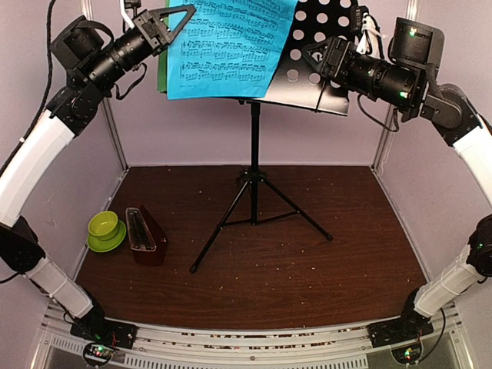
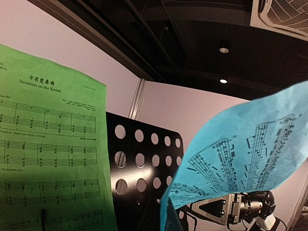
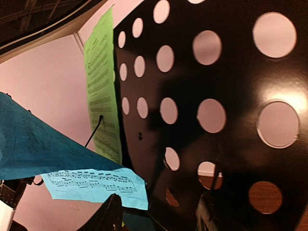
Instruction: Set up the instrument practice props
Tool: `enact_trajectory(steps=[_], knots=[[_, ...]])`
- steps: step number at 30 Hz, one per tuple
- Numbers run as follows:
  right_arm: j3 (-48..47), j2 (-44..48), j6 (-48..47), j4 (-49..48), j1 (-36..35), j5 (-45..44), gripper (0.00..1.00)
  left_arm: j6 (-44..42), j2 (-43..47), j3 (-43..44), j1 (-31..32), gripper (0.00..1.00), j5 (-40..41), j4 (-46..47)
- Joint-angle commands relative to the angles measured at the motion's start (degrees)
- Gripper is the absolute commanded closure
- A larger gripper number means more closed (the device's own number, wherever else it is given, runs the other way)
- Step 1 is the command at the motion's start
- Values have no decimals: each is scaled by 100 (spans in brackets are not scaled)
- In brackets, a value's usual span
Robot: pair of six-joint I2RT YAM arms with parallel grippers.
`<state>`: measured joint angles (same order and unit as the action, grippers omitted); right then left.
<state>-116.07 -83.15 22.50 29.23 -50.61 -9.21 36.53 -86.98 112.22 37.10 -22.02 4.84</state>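
The black perforated music stand [image 1: 254, 192] stands mid-table on its tripod, its desk [image 3: 231, 96] raised high. A green sheet [image 2: 48, 159] lies against the desk's left part, and only its edge [image 1: 162, 73] shows from above. The blue sheet [image 1: 231, 46] hangs curled in front of the desk. My left gripper [image 1: 175, 21] is shut on its left edge, which runs down between the fingers [image 2: 162, 219]. My right gripper [image 1: 317, 55] is open at the desk's lower right; its fingers [image 3: 159, 214] are spread wide and hold nothing. The red-brown metronome [image 1: 144, 237] stands on the table at the left.
A lime green cup and saucer [image 1: 105, 231] sit beside the metronome near the left wall. White walls enclose the dark wooden table [image 1: 323, 269] on the left, back and right. The stand's tripod legs [image 1: 296, 211] spread over the table's middle.
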Motion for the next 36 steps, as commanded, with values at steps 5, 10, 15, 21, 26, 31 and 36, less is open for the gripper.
enact_trajectory(steps=[5, 10, 15, 21, 26, 31, 36], knots=[[403, 562, 133, 9, 56, -483, 43, -280, -645, 1162, -70, 100, 110, -510], [463, 779, 243, 449, 134, -940, 42, -181, -1080, 1754, -72, 100, 172, -615], [916, 1018, 510, 493, 196, -1006, 42, 5, -1183, 1822, -63, 100, 371, -583], [1118, 1051, 725, 223, 236, -685, 42, -3, -1173, 1800, 17, 100, 600, -650], [1084, 959, 892, 92, 234, -432, 48, -89, -1156, 1788, 78, 100, 644, -688], [1136, 937, 1139, -97, 233, -349, 50, -174, -1087, 1693, 100, 100, 656, -625], [913, 690, 1472, -24, 233, -236, 52, -262, -1050, 1630, 131, 100, 665, -607]])
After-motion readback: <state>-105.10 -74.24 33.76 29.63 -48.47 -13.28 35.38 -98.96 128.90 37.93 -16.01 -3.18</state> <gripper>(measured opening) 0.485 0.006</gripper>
